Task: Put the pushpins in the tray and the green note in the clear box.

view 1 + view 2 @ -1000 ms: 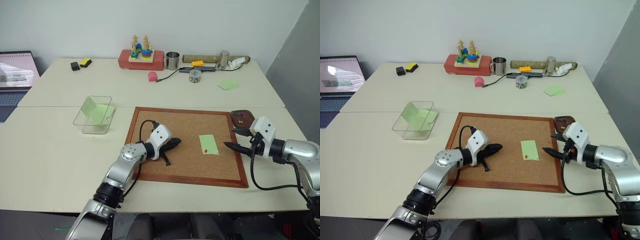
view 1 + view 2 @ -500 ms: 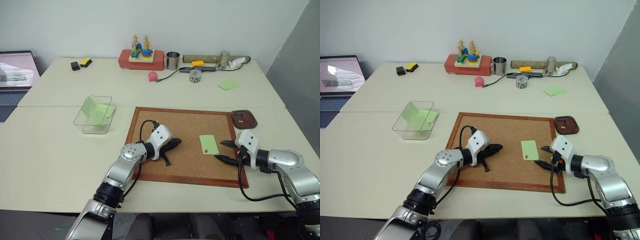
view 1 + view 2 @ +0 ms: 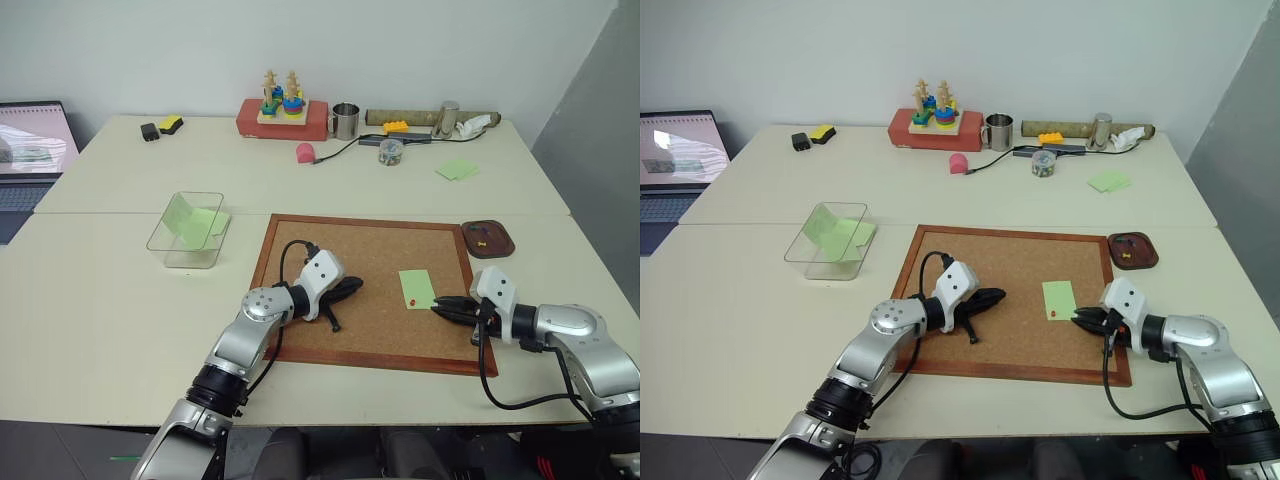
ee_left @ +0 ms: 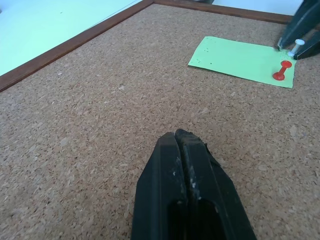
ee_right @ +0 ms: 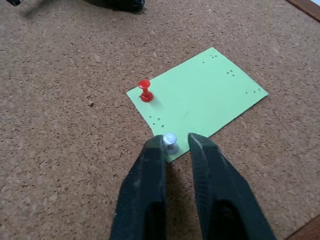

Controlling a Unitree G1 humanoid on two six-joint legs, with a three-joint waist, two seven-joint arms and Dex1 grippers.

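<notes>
cork board [image 3: 362, 290] on beige table [image 3: 100, 300]

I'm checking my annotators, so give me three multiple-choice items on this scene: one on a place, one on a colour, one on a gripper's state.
1. Where does the green note with the red pin lie?
A. on the cork board
B. in the mug
C. in the tray

2. What colour is the pushpin between the right gripper's fingers?
A. blue
B. white
C. black

3. How is the left gripper?
A. wide open
B. shut on a note
C. shut, empty

Answers:
1 A, cork shows all around the note.
2 B, a white head sits between the black fingertips.
3 C, its fingers meet with nothing between them.
</notes>
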